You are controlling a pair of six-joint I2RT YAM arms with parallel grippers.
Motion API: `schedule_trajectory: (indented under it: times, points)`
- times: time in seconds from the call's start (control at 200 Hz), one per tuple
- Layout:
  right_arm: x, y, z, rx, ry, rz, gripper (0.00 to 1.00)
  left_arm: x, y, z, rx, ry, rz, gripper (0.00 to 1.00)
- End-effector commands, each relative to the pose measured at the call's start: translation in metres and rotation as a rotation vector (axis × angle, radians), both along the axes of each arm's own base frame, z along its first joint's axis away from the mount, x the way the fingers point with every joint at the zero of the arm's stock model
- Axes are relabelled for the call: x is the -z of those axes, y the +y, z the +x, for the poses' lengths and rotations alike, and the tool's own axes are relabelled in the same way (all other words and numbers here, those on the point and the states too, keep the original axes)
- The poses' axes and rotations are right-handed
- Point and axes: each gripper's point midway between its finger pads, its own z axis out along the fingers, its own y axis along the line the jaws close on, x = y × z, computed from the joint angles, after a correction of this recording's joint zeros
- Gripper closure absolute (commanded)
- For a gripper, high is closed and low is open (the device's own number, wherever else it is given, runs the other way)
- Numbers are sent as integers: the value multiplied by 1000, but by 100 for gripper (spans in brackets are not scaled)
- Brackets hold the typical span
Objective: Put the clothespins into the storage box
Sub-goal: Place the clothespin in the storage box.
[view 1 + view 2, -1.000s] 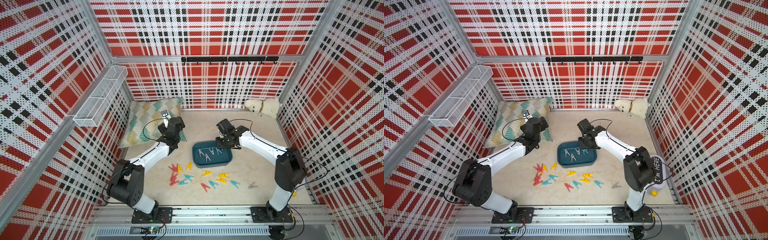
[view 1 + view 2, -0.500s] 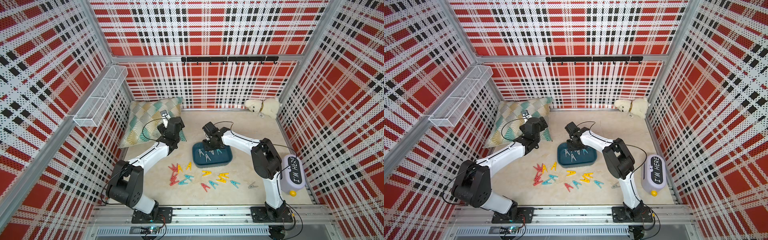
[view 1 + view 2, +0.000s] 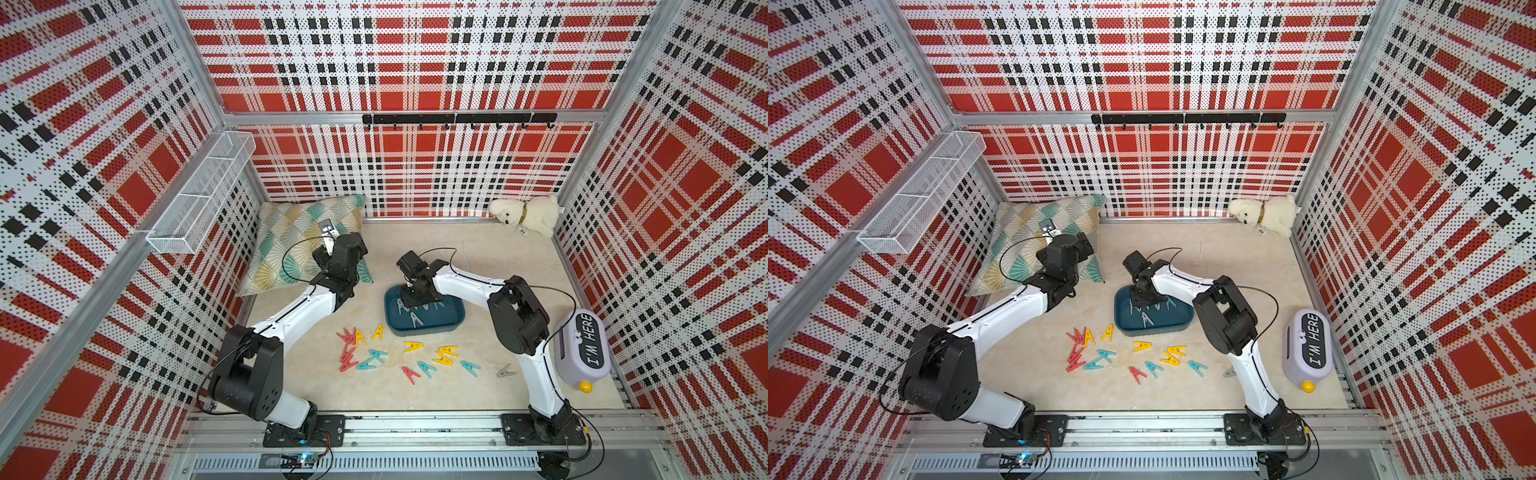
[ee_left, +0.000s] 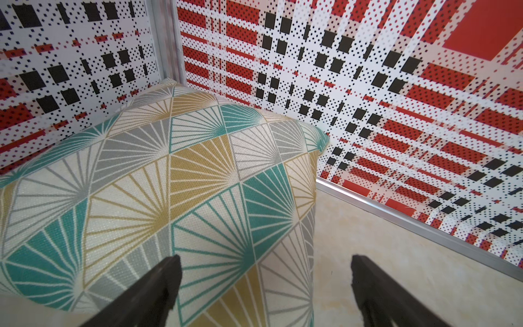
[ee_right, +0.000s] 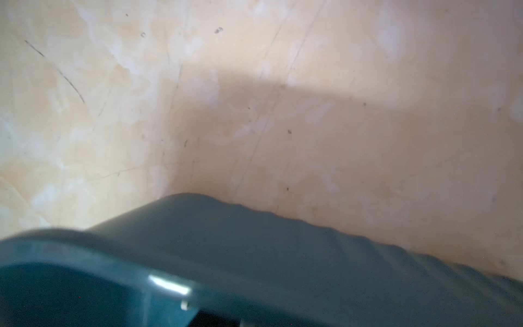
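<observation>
I find the storage box [image 3: 432, 330] dark teal, shallow, round-cornered, holding grey clothespins [image 3: 415, 319]; others lie loose beside it. I see the left gripper [image 4: 264, 264] spread; the right gripper [image 3: 415, 296], I cannot tell.

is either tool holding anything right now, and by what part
Left tool is open at the pillow's edge, holding nothing. Right tool is low over the storage box; its tips are hidden, so a hold cannot be told.

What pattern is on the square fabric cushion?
The cushion bears teal, mustard, grey fans on cream; left wrist view shows best.
</observation>
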Motion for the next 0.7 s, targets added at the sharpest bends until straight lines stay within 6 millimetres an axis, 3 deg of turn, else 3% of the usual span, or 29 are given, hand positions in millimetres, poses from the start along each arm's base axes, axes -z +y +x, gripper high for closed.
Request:
schedule_trajectory:
  times: [0.0, 0.336, 0.486, 0.696]
  points:
    - [8, -2, 3, 2, -15, -42, 68, -16, 10, -4, -24, -27, 5, 1]
    - [8, -4, 2, 5, -22, -64, 62, -18, 18, -8, -32, -33, 0, 1]
    - [-15, 1, 3, 0, -43, -21, 58, -18, 17, -8, -29, -35, -4, 1]
    - [-64, -1, 1, 5, -106, 39, 56, -19, 16, -7, -21, -39, -14, 1]
